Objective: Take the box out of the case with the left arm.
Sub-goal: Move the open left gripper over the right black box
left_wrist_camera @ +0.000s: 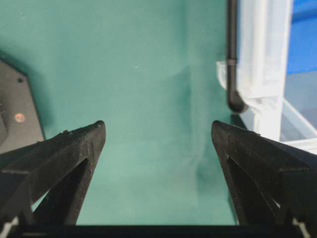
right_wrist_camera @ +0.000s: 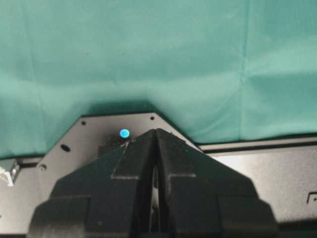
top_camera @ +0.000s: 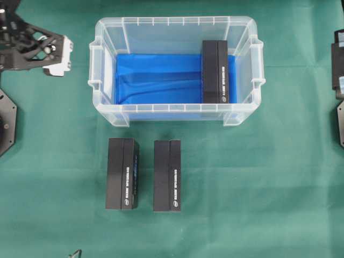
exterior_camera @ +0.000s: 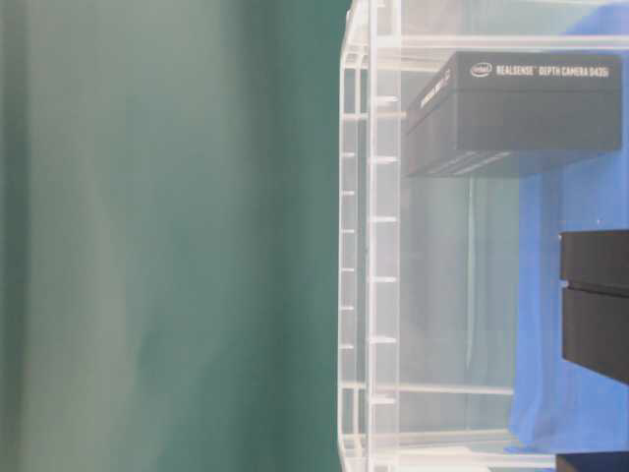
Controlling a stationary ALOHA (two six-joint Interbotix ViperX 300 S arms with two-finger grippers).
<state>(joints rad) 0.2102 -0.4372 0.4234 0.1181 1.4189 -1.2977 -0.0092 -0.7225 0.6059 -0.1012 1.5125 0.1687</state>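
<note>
The clear case point(top_camera: 172, 24) with a blue lining point(top_camera: 156, 75) stands at the table's upper middle. One black box point(top_camera: 215, 71) lies inside it at the right end, also seen through the wall in the table-level view point(exterior_camera: 521, 113). My left gripper point(top_camera: 67, 55) is open and empty, left of the case and apart from it. In the left wrist view its jaws point(left_wrist_camera: 158, 131) stand wide apart over bare green cloth, with the case's corner point(left_wrist_camera: 262, 59) at upper right. My right gripper point(right_wrist_camera: 156, 133) is shut and empty over its base plate, far from the case.
Two more black boxes point(top_camera: 122, 173) point(top_camera: 167, 176) lie side by side on the green cloth in front of the case. Black base plates sit at the left edge point(top_camera: 6, 123) and the right edge point(top_camera: 339, 123). A dark part of the right arm point(top_camera: 338, 64) shows at the right edge.
</note>
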